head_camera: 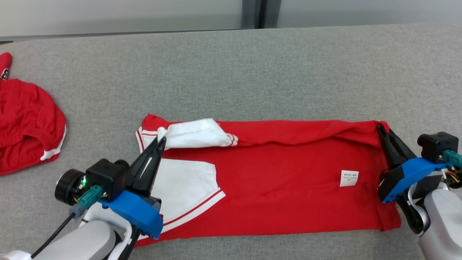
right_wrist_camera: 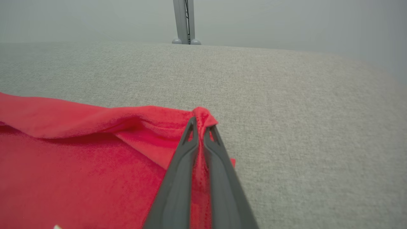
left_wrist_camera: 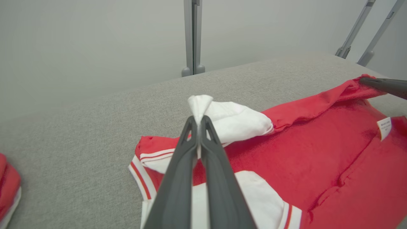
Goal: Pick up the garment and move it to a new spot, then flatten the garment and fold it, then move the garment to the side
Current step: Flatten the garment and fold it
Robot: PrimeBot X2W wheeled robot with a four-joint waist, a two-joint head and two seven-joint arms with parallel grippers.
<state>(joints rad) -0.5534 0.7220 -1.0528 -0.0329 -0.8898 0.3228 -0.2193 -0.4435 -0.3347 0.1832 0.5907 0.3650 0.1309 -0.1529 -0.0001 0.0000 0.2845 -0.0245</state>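
The garment (head_camera: 281, 173) is a red shirt with white sleeves, spread lengthwise across the grey table, a small white label on its right half. My left gripper (head_camera: 161, 140) is shut on a pinch of white sleeve cloth (left_wrist_camera: 198, 105) at the shirt's far left corner, lifting it slightly. My right gripper (head_camera: 381, 127) is shut on the red far right corner (right_wrist_camera: 203, 116), which bunches up between the fingers. The far edge of the garment (left_wrist_camera: 318, 101) is raised into a fold between the two grips. The right gripper's dark tips (left_wrist_camera: 384, 85) reach in at the right of the left wrist view.
A second red garment (head_camera: 25, 126) with white trim lies crumpled at the table's left edge. The grey fabric table (head_camera: 252, 72) stretches bare beyond the shirt. A grey frame post (left_wrist_camera: 192, 38) stands behind the far edge.
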